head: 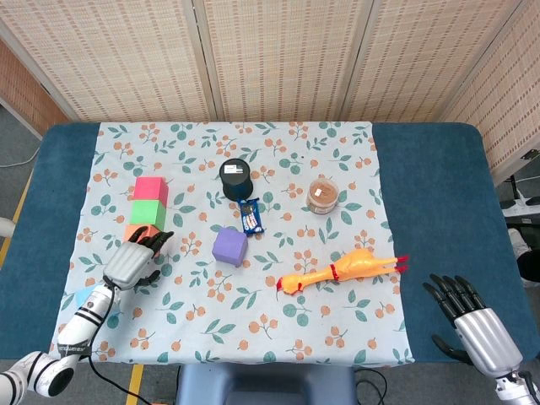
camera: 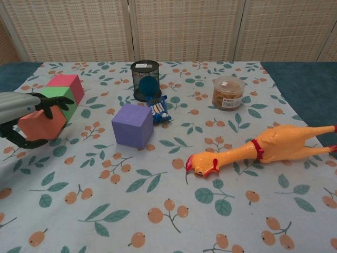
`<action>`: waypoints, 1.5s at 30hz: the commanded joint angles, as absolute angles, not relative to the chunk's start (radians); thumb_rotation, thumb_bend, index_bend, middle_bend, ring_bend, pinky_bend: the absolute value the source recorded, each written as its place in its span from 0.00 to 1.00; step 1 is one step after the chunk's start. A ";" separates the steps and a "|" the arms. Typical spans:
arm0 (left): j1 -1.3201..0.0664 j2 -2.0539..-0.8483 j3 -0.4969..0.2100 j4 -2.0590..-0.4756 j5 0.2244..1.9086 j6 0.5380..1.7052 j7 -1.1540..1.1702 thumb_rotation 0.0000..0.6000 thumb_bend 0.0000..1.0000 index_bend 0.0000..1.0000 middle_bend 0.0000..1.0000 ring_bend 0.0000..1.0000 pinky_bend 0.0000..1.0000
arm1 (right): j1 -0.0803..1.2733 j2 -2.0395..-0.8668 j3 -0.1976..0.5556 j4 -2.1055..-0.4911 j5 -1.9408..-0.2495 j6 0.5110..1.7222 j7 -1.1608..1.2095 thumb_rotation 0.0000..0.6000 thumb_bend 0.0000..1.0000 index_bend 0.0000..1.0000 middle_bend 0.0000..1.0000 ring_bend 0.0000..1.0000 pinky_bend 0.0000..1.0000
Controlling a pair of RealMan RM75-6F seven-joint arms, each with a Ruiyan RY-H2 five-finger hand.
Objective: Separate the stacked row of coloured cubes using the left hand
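Head view: row of three cubes at 9 o'clock on cloth, pink cube (head: 149, 187), green cube (head: 148, 212), orange cube (head: 135, 234), faces touching. Left hand (head: 131, 263) curled over the orange end; grip probably closed on it, contact partly hidden. Right hand (head: 477, 325) at 4 o'clock, fingers spread, holding nothing. Chest view: fingers wrapped over the top, thumb under the near face. Likely light foam, stiff enough, matte; best taken on opposite flat faces. One purple cube (camera: 132, 125) apart.

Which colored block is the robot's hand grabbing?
The orange cube, the row's near end; the left hand wraps it. The green cube and pink cube sit behind.
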State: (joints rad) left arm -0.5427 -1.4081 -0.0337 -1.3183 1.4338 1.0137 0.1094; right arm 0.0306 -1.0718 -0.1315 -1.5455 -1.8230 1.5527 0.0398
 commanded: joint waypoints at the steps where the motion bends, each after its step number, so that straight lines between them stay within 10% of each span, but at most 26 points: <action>1: -0.504 -1.377 -0.026 -1.345 1.397 1.045 0.135 1.00 0.36 0.00 0.15 0.32 0.13 | 0.031 -1.072 -0.132 -1.546 -1.823 1.553 0.039 1.00 0.19 0.00 0.00 0.00 0.00; 15: -0.414 -1.350 -0.002 -1.307 1.490 1.228 0.004 1.00 0.36 0.00 0.18 0.39 0.17 | 0.029 -1.074 -0.139 -1.547 -1.833 1.552 0.031 1.00 0.19 0.00 0.00 0.00 0.00; 20: -0.397 -1.393 -0.018 -1.224 1.529 1.316 0.000 1.00 0.36 0.00 0.09 0.18 0.16 | 0.029 -1.073 -0.139 -1.548 -1.831 1.550 0.031 1.00 0.19 0.00 0.00 0.00 0.00; 24: -0.417 -1.416 -0.030 -1.175 1.514 1.274 -0.017 1.00 0.36 0.00 0.01 0.00 0.11 | 0.030 -1.074 -0.139 -1.547 -1.831 1.547 0.029 1.00 0.19 0.00 0.00 0.00 0.00; 45: -0.509 -1.531 -0.142 -1.099 1.273 1.015 -0.015 1.00 0.29 0.00 0.00 0.00 0.10 | 0.032 -1.078 -0.133 -1.548 -1.816 1.537 0.019 1.00 0.19 0.00 0.00 0.00 0.00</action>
State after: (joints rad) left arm -0.5048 -1.5157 -0.1317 -1.1130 1.2948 1.0228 -0.0412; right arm 0.0326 -1.0784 -0.1330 -1.5478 -1.8165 1.5366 0.0187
